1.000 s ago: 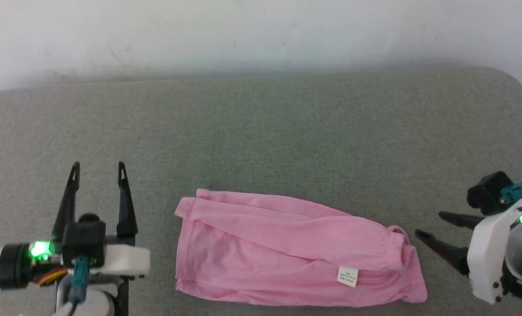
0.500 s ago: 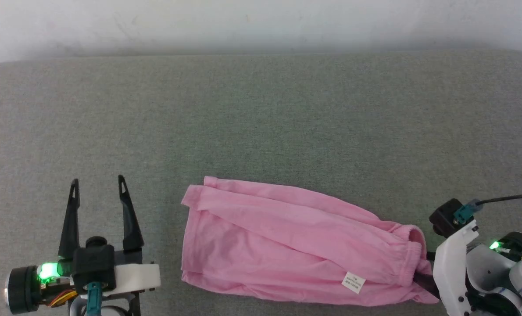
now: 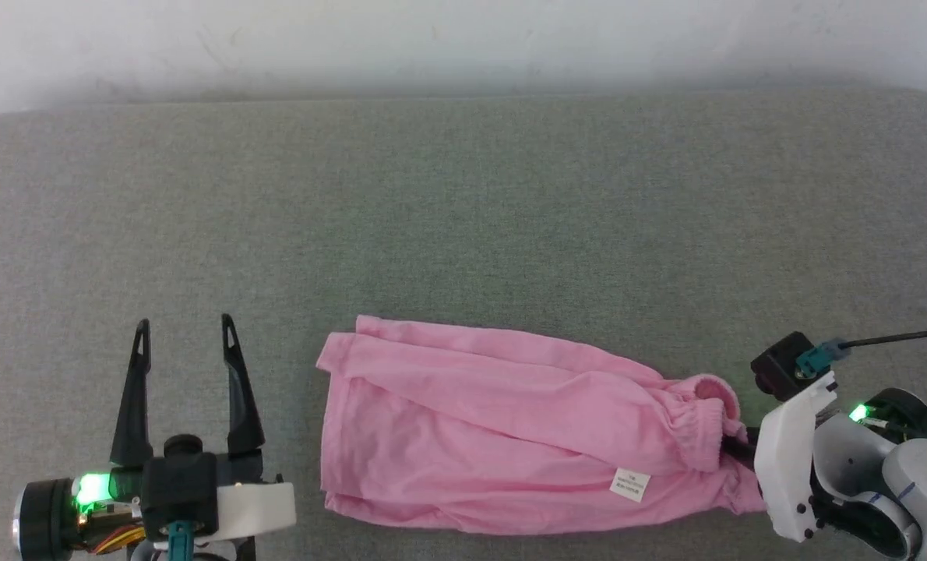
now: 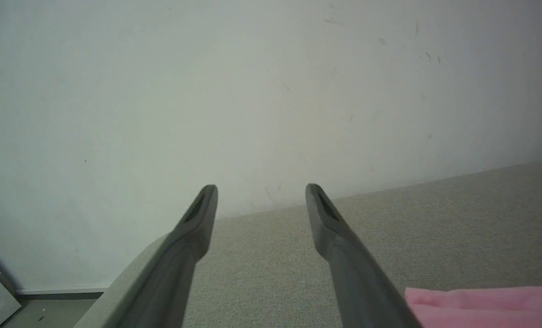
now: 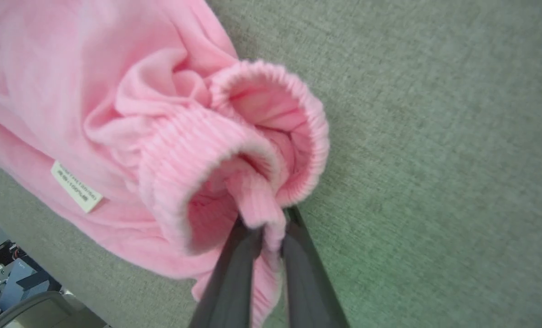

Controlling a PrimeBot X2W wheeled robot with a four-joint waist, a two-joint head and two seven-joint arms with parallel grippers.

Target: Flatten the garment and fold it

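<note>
Closing in from the right over the last second, the right gripper (image 5: 264,228) is now pinching the garment (image 3: 495,436) by its gathered end.

The right wrist view is showing what the head view is hiding: two dark fingers (image 5: 234,273) drawn nearly together, clamping a fold of the ribbed elastic edge (image 5: 271,114), whose mouth is gaping open just beyond them. In the head view the right arm is reaching in from the lower right, its fingers pointing left into the cloth. The left gripper (image 3: 185,323) is hovering at the lower left, well apart from the garment, with its fingers spread wide, holding nothing and pointing toward the wall (image 4: 253,68). The garment is lying on the grey bench (image 3: 463,218), its long axis running left to right and dipping slightly rightward. Its elastic end is facing right, and the white label (image 3: 629,484) is sitting near the lower right edge.
</note>
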